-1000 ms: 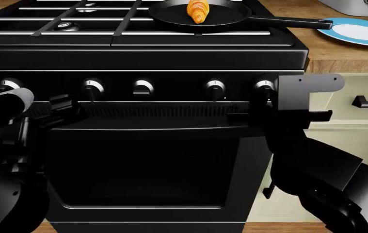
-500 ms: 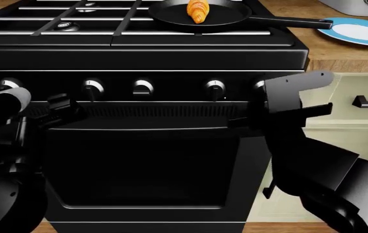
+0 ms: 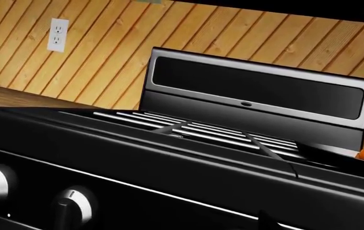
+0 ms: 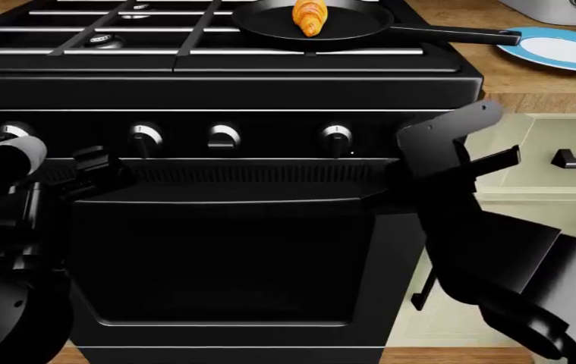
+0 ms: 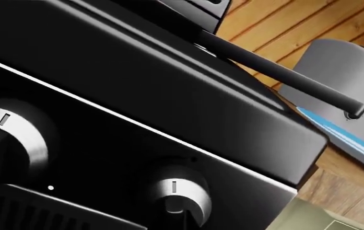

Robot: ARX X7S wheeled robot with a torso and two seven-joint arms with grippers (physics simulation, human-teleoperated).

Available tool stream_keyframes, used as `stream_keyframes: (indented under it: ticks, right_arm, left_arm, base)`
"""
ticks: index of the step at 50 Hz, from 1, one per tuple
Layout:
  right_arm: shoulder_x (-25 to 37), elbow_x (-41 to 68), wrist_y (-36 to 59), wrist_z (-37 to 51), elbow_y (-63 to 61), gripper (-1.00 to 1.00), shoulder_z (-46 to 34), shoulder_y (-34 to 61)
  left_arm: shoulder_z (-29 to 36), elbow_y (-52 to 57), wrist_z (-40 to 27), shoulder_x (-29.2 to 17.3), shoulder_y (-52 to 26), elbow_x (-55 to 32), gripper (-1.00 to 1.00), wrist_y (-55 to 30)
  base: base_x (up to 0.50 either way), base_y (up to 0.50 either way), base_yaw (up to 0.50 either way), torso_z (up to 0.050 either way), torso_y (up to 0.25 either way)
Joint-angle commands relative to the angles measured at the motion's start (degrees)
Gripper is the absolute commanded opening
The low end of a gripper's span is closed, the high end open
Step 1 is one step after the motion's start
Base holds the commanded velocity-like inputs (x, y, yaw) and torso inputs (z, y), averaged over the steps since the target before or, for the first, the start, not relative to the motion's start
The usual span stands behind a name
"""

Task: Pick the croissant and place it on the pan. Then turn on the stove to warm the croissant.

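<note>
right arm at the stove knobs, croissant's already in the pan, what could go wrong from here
1. The right gripper hides the rightmost knob from the head view, so a grab could miss or slip.
2. Several alike knobs sit in a row; turning the neighbouring knob might light a burner not under the pan.
3. The pan's handle reaches toward the blue-rimmed plate; lifting the arm could knock it and shift the croissant.

The right gripper sits against the stove front and hides the rightmost knob in the head view; its jaws cannot be made out. The left gripper is a dark shape against the stove, state unclear. The pan and croissant on the stove are cut by the picture's top edge. Right of the stove, the blue-rimmed plate is clipped at the edge.
</note>
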Motion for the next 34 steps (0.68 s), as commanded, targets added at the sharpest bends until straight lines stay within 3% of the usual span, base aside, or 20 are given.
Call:
stream_keyframes:
  ticks: [1,5,6,34]
  right_arm:
    - [0.3,-0.8,1.3,-0.2,-1.7,-1.00,-0.2,1.3]
    - [-0.1,1.1,0.8,0.7,-2.0,-1.00,1.7,0.3]
    - [-0.1,1.4,0.9,1.1,-2.3,1.00,2.0,0.2]
    - [1.7,19.2,4.1,15.4,-18.8,1.00,12.4,-5.7]
  left_arm:
    - [0.0,0.2,-0.2,-0.1,0.0,-0.2,1.00,-0.1]
    - [0.1,0.0,0.0,-0.1,-0.1,-0.1,1.00,0.1]
    - [0.1,0.0,0.0,-0.1,-0.1,0.0,1.00,0.1]
    - [0.4,1.8,-0.7,-0.5,0.1,-0.6,1.00,-0.3]
  base:
    - [0.00,0.00,0.00,0.000,0.000]
    - [0.00,0.00,0.00,0.000,0.002]
    - [0.00,0.00,0.00,0.000,0.000]
    - [0.00,0.00,0.00,0.000,0.000]
